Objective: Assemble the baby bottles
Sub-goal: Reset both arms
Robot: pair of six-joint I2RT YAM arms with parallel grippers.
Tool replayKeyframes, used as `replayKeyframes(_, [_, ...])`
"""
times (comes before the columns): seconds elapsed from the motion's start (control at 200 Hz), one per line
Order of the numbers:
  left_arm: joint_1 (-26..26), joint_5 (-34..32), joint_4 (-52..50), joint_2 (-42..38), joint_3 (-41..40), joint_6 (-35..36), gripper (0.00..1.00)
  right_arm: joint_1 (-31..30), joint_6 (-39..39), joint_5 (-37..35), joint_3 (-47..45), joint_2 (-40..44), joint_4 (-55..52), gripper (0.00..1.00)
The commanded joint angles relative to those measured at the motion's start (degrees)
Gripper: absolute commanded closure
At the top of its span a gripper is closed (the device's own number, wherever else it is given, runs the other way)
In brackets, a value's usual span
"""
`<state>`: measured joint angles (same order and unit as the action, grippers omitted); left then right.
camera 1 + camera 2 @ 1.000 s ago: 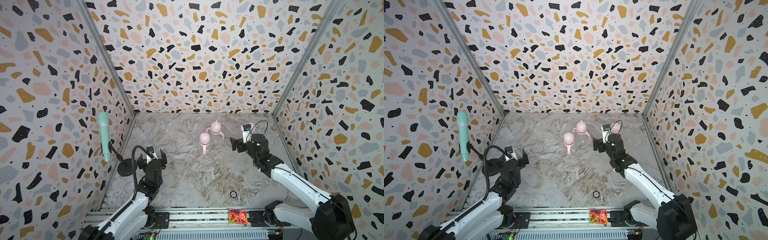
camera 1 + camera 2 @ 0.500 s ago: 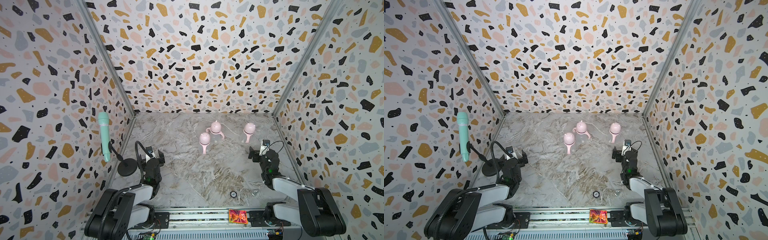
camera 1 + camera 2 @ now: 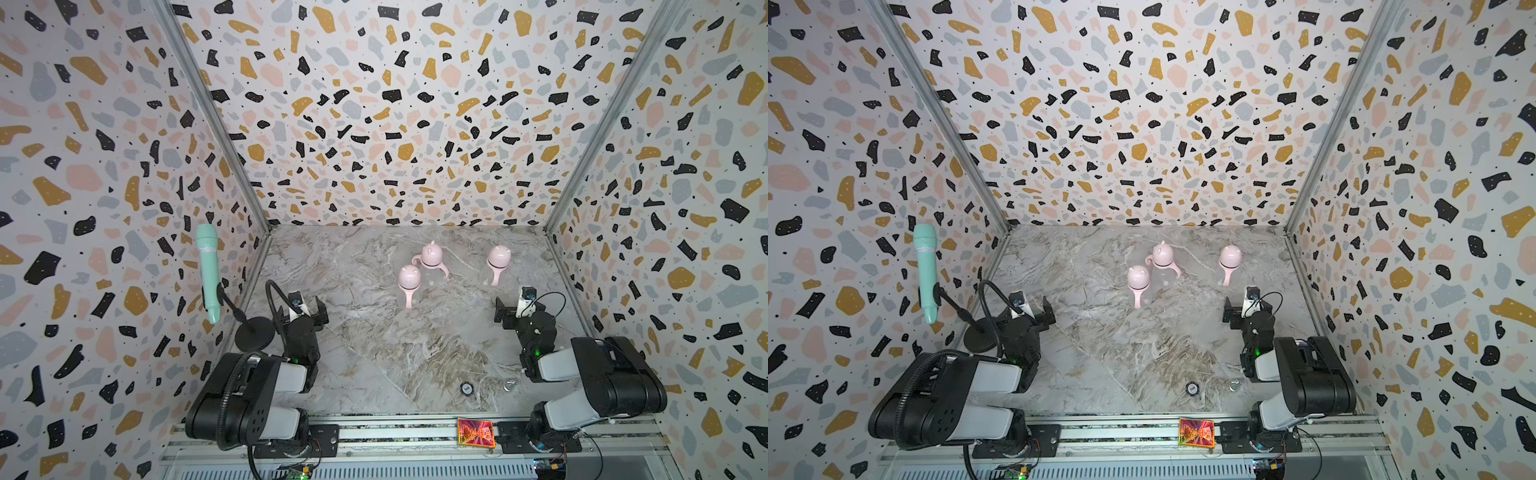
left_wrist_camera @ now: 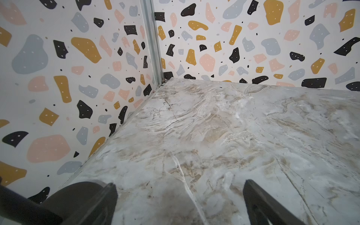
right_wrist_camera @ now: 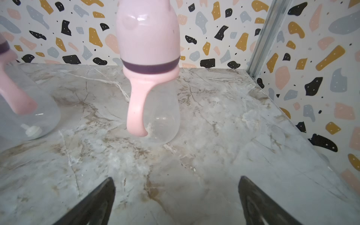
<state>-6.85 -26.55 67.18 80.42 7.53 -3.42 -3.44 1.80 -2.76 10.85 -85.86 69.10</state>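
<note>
Bottles: three, all upright on the worktop [image 3: 374, 340], far half, pink caps [image 5: 148, 29] on, purple collars [image 5: 150, 67] showing under them. Front bottle [image 3: 409, 282] [image 3: 1138, 280] and rear bottle [image 3: 431, 258] [image 3: 1163, 257] sit just beside each other near centre, can't tell if touching. Right bottle [image 3: 498, 262] [image 3: 1230, 259] stands apart from them, nearer the right wall [image 3: 685, 208]. Rear bottle has handles out to both sides; the front and right ones each show one handle hanging on the rail side. Left claw [image 3: 300, 316] [image 4: 179, 187] is released, jaws wide, nothing in it, low over the worktop by the left wall [image 3: 104, 208], just beside the mic stand base [image 3: 253, 332] [image 4: 74, 196]; its wrist view shows bare worktop between the fingers [image 4: 109, 196]. Right claw [image 3: 519, 313] [image 5: 176, 179] is also released and empty, pointed at the right bottle, near it but clear of it. In the right wrist view that bottle stands straight ahead, handle [image 5: 136, 109] down on the near side. Another bottle [image 5: 29, 109] at the frame edge has a small white piece [image 5: 31, 131] inside. Both arms are folded, near the front rail [image 3: 395, 432]. Mint mic [image 3: 208, 270] is on its stand at the left wall. Small black disc [image 3: 466, 388] and a small metal bit [image 3: 510, 384] lie near the front edge, well apart from the bottles. Orange card [image 3: 476, 432] sits on the rail.
</note>
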Motion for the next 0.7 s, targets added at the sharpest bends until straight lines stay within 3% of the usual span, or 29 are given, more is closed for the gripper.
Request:
replayKeyframes(0.0, [0.26, 0.35, 2.69, -0.67, 1.01, 0.14, 0.01, -0.76, -1.19, -2.05, 1.45, 0.73, 0.92, 0.01])
replayKeyframes(0.696, [0.44, 1.90, 2.73, -0.38, 1.19, 0.79, 0.00, -0.99, -1.49, -2.19, 1.27, 0.96, 1.17, 0.01])
